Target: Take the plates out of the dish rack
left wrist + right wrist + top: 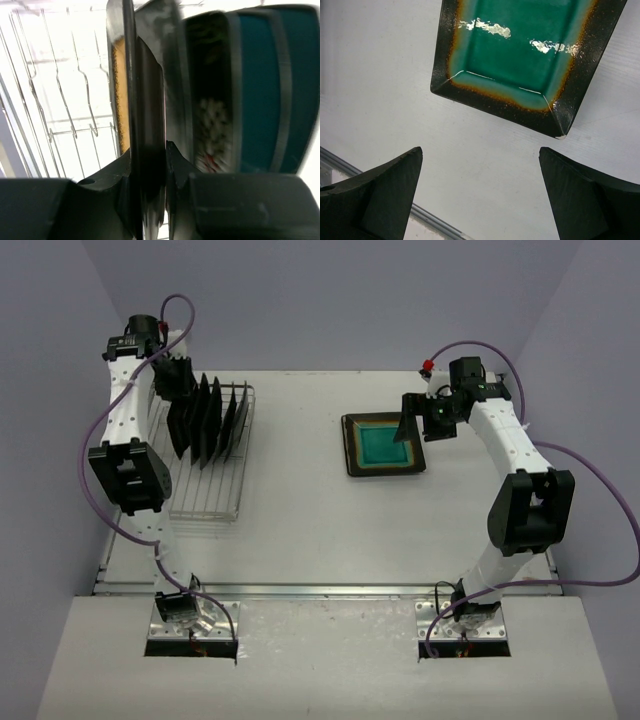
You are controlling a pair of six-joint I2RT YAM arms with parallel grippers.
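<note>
The dish rack (205,502) lies along the 9 o'clock side of the worktop (300,520), and several dark plates (215,420) stand on edge in its 12 o'clock half. The half toward 6 o'clock shows only bare wires.

The left gripper (147,165) is at the 9 o'clock end of this row. In the left wrist view its two fingers (175,165) sit on both faces of the end plate (145,100), with no gap visible, so I judge that it is closed on the rim of this plate. The plate stands between the wires. The next plate is just beside it, and a teal-faced plate (260,90) stands behind that one.

At about 2 o'clock on the worktop a teal plate (520,50) lies flat, well apart from the rack. The right gripper (485,200) hangs over it with the jaws fully spread and holds nothing.

The risks are mostly on the left side. The grip takes only a small part of a glazed rim, so the plate may turn or slide in the fingers when it is lifted. If the lift is not straight up, the lower edge can catch a wire and drag the rack, or the plate can knock its close neighbour and tip it over.
</note>
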